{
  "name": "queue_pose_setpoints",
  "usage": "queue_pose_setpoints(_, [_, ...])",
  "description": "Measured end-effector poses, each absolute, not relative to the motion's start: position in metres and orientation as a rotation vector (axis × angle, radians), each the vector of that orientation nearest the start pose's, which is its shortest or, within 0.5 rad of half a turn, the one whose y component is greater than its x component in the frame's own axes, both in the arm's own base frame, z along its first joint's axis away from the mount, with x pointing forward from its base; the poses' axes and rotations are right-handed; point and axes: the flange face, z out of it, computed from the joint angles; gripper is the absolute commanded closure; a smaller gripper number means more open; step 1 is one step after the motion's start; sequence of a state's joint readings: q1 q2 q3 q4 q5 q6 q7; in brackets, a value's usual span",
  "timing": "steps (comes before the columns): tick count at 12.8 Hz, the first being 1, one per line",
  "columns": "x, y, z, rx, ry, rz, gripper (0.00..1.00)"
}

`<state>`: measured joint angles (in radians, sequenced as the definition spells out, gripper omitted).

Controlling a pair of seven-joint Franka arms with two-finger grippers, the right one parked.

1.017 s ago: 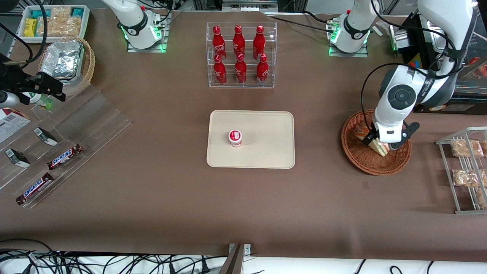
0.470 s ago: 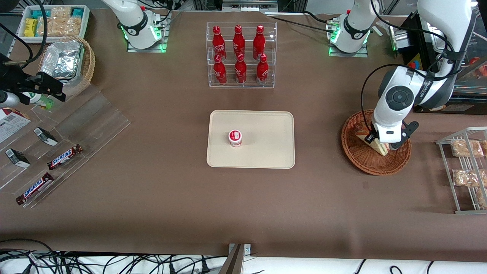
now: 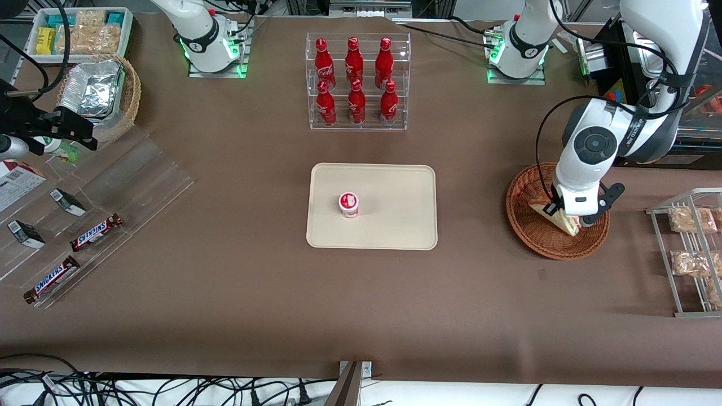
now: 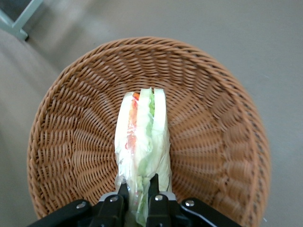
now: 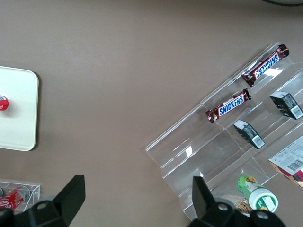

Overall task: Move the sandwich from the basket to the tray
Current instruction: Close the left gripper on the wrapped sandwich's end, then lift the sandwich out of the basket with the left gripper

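The sandwich [image 4: 142,137], a wrapped wedge with green and red filling, stands on edge in the reddish-brown wicker basket [image 4: 213,123]. My left gripper [image 4: 138,191] is shut on its near end, one finger [image 4: 124,191] on each side of the wrap. In the front view the gripper [image 3: 564,217] sits low over the basket [image 3: 530,239] toward the working arm's end of the table, with the sandwich [image 3: 555,220] partly hidden by the wrist. The beige tray [image 3: 395,192] lies mid-table, well apart from the basket.
A small white cup with a red lid [image 3: 348,204] stands on the tray. A clear rack of red bottles [image 3: 357,84] is farther from the camera than the tray. A wire rack of bagged snacks [image 3: 691,248] stands beside the basket near the table's end.
The wrist has shifted slightly over the basket and the wedge has turned a little with it. The fingers have closed on the sandwich.
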<state>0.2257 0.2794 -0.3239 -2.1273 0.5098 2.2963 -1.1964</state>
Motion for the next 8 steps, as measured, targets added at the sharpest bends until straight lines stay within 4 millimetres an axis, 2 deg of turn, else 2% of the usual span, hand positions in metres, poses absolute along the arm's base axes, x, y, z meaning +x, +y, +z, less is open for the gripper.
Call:
queue_pose_setpoints(2, [0.572,-0.060,0.302,-2.705,-0.894,-0.078,0.84])
queue_pose_setpoints(5, [0.586,-0.082,0.353,-2.779,-0.644,0.082,0.84])
queue_pose_setpoints(6, [0.590,-0.098,0.370,-2.823,-0.586,0.092,0.83])
queue_pose_setpoints(8, [0.589,-0.144,0.395,-2.915,-0.476,0.079,0.83])
